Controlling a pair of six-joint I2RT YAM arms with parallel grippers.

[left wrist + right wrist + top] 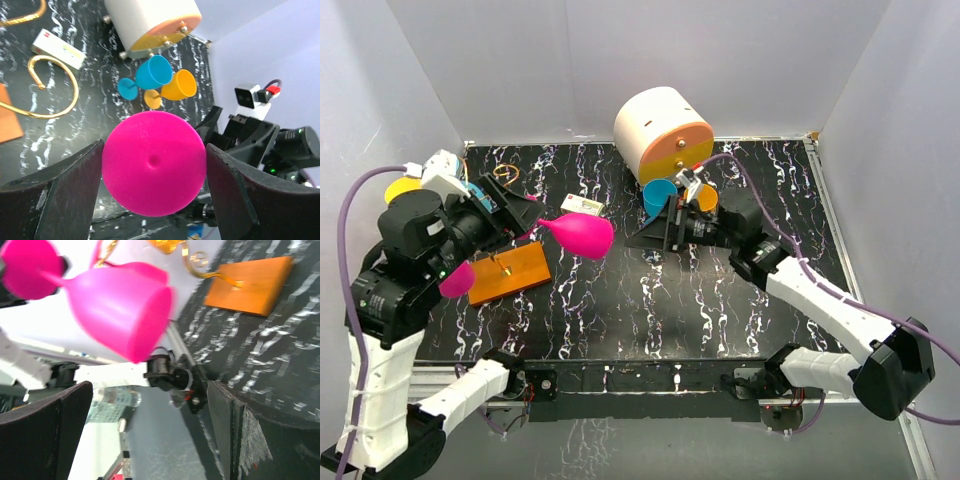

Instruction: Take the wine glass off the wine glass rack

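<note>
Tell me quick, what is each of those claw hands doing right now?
Left gripper: closed on the pink wine glass, gripping its round foot.
Right gripper: open, holding nothing.

Worktop (650,310): black slab with white marble-like veining, filling the floor of the enclosure. Dull sheen, a few soft reflections.

Back wall (550,60), left wall (365,90), right wall (905,130): plain white matte panels that meet at the rear corners and rise from the worktop's edges. All three carry a faint lavender cast. A thin pale strip runs along the foot of the back wall.

Near edge: dark metal rail (650,378) across the width.

Light even and diffuse; shadows weak and soft-edged.

Right wrist view: beyond the worktop's edge, pale blurred surroundings, not readable.
</note>
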